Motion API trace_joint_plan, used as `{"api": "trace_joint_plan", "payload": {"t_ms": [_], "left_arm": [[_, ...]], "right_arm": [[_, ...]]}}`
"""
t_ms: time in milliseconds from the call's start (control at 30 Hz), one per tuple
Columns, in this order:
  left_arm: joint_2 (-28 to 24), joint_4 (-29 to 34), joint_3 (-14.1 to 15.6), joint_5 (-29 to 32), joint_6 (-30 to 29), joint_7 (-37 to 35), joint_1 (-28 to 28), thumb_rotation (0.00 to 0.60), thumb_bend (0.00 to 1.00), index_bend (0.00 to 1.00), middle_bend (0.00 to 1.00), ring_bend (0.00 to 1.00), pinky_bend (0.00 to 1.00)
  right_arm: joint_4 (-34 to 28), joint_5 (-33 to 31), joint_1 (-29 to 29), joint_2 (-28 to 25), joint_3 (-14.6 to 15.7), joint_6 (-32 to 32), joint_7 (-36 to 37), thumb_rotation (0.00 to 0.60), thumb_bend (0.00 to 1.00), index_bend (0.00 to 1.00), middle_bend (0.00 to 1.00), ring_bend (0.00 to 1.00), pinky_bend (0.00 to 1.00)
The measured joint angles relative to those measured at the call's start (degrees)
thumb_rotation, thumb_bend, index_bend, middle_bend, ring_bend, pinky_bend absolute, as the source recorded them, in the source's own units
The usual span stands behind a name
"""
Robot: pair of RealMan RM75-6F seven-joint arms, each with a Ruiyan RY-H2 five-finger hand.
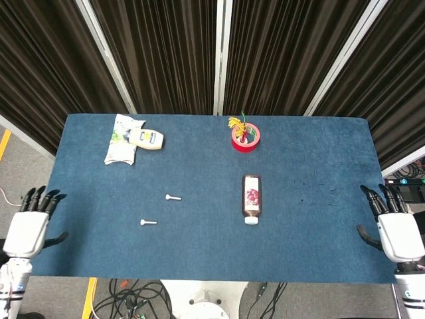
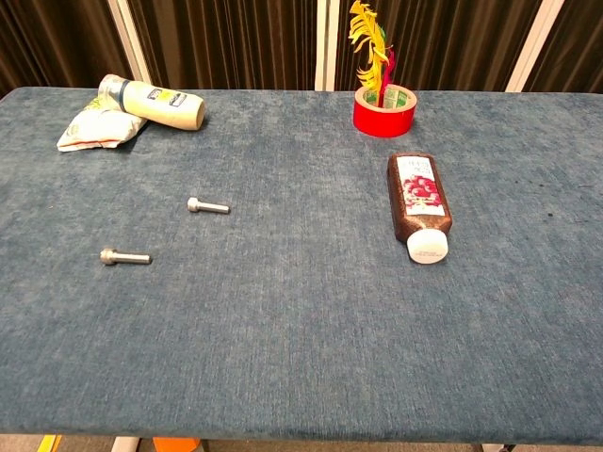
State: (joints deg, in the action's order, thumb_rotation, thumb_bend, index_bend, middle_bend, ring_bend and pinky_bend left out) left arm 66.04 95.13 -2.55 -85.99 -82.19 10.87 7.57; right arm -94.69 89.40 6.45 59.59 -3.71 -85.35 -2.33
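Fingers (image 1: 36, 197) beside blue table (image 1: 319, 219) (dark curtains (image 1: 172, 53))

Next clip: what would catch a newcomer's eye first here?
Probably the red tape roll with yellow feathers standing in it, near the table's far edge. Next, the dark bottle lying on its side right of centre, white cap toward the robot, and two small bolts left of centre on the blue table. Both hands, left hand and right hand, sit open off the table's near corners.

The bench (image 2: 283, 358) wears matt blue, napped cloth. Two short bolts (image 2: 124, 256) (image 2: 207, 206) look like bright metal. The brown bottle (image 2: 419, 202) with its white cap is glossy plastic.
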Motion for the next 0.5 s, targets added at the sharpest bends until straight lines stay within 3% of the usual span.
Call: {"api": "trace_joint_plan", "payload": {"t_ms": [267,500], "left_arm": [[1.7,2.0,-1.1,-2.5,9.2,-1.2,7.7,0.6,0.24,0.32,0.18,0.05,0.0],[7.3,2.9,-0.9,-1.8,16.9,0.8,12.7,0.6,0.27,0.36,0.18,0.05,0.0]], "right_arm": [[-0.6,-0.2,-0.1,-0.6,-0.3,-0.4,-0.5,0.6,0.18,0.04,0.17,0.02,0.05],[-0.6,-1.2,-0.1,-0.8,-0.4,0.3,-0.6,0.6,0.18,0.04,0.17,0.02,0.05]]}}
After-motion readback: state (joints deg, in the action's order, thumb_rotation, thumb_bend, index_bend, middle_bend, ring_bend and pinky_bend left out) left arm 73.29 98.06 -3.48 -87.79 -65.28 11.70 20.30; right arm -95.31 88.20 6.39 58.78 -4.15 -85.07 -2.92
